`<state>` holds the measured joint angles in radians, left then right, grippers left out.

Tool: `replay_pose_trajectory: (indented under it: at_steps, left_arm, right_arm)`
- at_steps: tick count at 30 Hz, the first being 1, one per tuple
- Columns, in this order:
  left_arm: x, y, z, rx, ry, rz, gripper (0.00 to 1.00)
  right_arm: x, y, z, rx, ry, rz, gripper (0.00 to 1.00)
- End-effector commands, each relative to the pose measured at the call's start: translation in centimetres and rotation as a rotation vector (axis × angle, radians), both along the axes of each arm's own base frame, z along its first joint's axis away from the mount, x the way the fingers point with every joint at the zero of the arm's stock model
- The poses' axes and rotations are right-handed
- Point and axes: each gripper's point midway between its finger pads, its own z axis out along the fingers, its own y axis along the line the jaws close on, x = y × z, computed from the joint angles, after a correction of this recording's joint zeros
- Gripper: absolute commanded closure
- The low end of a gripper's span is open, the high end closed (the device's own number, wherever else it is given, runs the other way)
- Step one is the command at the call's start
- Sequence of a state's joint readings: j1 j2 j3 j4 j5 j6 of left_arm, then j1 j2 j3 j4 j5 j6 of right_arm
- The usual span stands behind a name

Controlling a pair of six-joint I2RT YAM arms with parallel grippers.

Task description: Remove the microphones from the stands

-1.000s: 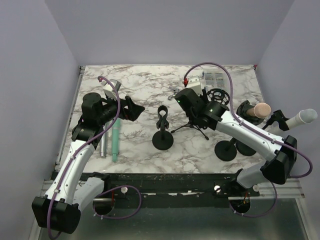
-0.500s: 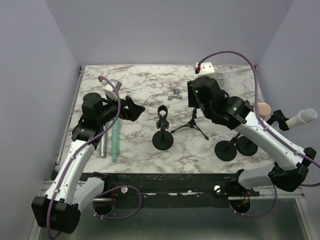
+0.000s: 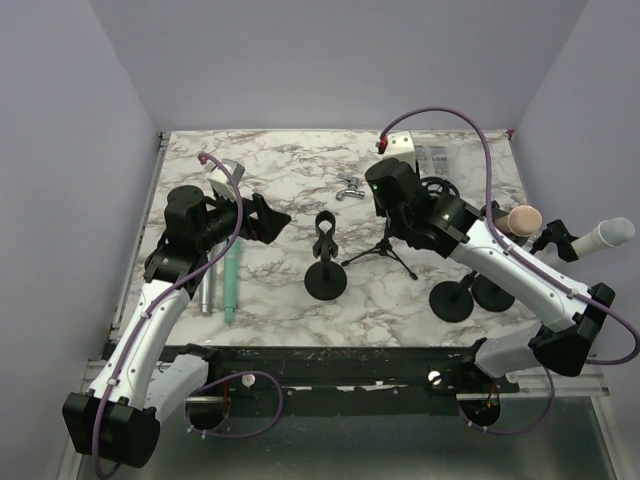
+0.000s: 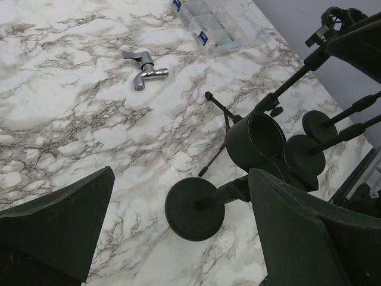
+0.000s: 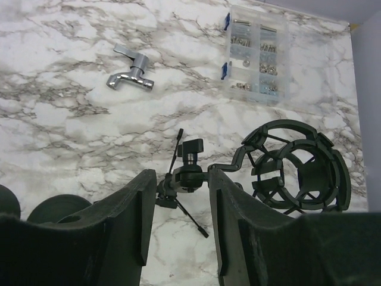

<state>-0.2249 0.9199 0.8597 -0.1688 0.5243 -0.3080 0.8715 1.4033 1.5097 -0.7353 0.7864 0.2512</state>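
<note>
Parted and empty, the right gripper (image 5: 181, 179) hangs over the tripod shock mount (image 5: 297, 173), the left gripper (image 4: 181, 179) gapes wide toward the bare clip stand (image 4: 256, 143), and at the right edge of the table (image 3: 280, 170) the beige-headed microphone (image 3: 522, 219) and a white microphone (image 3: 604, 236) sit up on their stands (image 3: 452, 300).

Chrome tap (image 5: 131, 74) lay flat on white marble surface (image 3: 280, 170), toward far edge, near middle. Clear compartment box (image 5: 256, 56) of small metal hardware, blue latches along one long side, sat right of tap, well apart, near far right corner.
</note>
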Motion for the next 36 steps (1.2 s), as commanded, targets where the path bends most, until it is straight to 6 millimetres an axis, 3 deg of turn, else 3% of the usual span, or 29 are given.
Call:
replay_pose_trajectory:
  at_steps: [1,21,36]
  left_arm:
    - [-0.4,0.0,-0.3,0.017,0.001,-0.003,0.01]
    - [-0.7,-0.2,-0.5,0.049,-0.005,-0.007,0.02]
    - [-0.8,-0.3,-0.9,0.086,-0.006,0.0,0.01]
  right_arm:
    - [0.4,-0.5,-1.7,-0.056,0.0,-0.039,0.54]
    - [-1.7,0.7,-9.5,-0.011,0.184,0.02,0.56]
    - [-3.5,-0.8,-14.1,-0.06,0.284,-0.013,0.58]
